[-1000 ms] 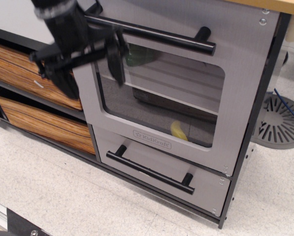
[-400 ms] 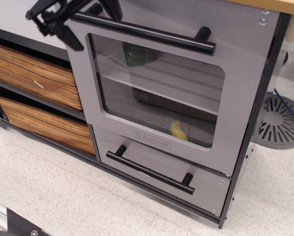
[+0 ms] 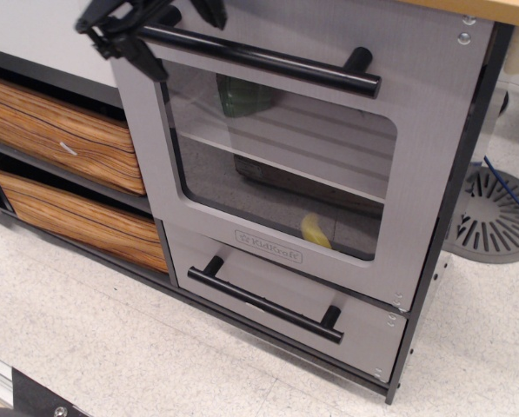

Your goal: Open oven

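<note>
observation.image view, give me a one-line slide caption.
Black gripper at the left end of the oven door's bar handle; drawer below is shut.

Your end effector (image 3: 150,22) has climbed from in front of the oven (image 3: 276,165) window's left edge to the top left corner, then slid slightly right along the left end of the handle (image 3: 259,59).

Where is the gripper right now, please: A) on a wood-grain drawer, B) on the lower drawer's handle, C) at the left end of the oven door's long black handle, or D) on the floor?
C: the gripper sits at the left end of the handle on the oven door.
</note>
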